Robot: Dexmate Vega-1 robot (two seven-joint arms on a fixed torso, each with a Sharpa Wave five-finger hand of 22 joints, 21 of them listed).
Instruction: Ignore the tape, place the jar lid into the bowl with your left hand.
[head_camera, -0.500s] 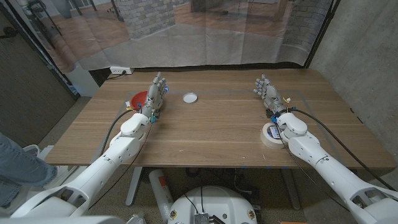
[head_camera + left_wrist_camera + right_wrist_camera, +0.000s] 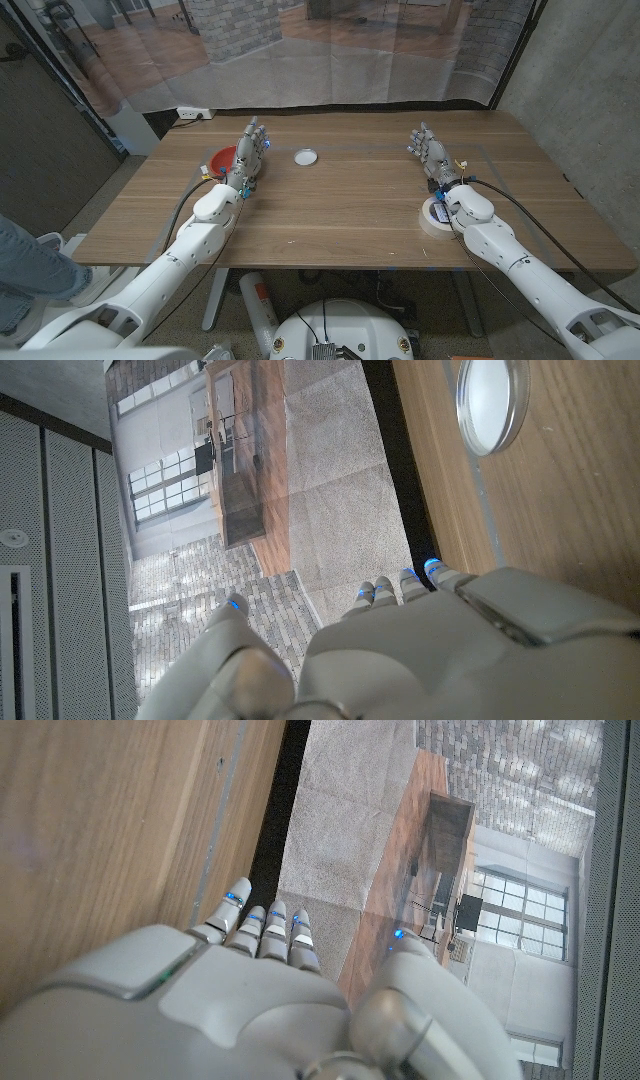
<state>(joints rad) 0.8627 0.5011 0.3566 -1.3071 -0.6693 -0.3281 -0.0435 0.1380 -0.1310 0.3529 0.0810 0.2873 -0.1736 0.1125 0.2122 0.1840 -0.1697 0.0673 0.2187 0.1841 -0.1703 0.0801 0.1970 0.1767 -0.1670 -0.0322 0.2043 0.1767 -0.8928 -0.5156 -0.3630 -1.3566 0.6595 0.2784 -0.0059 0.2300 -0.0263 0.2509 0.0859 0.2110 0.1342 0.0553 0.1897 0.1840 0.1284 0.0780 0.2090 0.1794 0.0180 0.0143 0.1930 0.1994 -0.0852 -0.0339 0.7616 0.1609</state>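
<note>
Wooden table (image 2: 340, 215) is showing the jar lid (image 2: 306, 156) sitting just right of the left hand (image 2: 250, 152), red bowl (image 2: 222, 159) peeking out behind it. Both hands are empty, fingers apart; right hand (image 2: 427, 148) is idling near the tape (image 2: 434, 214). I'd be swinging left over the lid and pinching its rim.

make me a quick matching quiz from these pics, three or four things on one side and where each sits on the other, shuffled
Things:
1. lid
2. bowl
3. tape
4. left hand

Places:
A. under the right wrist
B. between bowl and lid
C. far middle of the table, alone
D. partly hidden behind the left hand

Pairs: 1-C, 2-D, 3-A, 4-B
</note>
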